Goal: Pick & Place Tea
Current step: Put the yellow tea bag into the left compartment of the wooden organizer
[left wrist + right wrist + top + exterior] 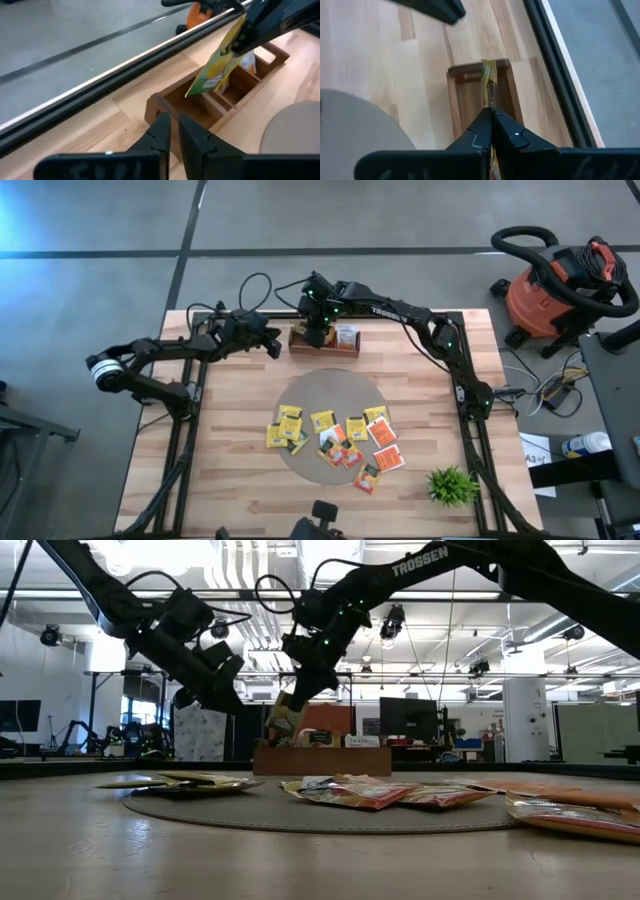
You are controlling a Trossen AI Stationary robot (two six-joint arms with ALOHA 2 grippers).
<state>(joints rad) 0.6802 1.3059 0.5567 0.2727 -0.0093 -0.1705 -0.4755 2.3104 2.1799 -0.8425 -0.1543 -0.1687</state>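
Close to the front of the table, a small green plant (452, 485) stands by the right corner. Next comes a round grey mat (330, 395) with loose tea packets (335, 438) lying flat on it, yellow ones and orange-red ones, some overlapping.

Farther back, the right gripper (318, 330) reaches in from the right with its arm bent, and points down over the wooden tray (325, 340). Its fingers are pinched tight on one yellow packet (216, 72). The packet hangs below the fingertips, tilted, with its bottom edge just over a slot near the tray's left end. It is yellow with some green print.

The left gripper (268, 342) hangs just left of the tray, above the table. Its fingers (161, 134) are almost together and hold nothing.
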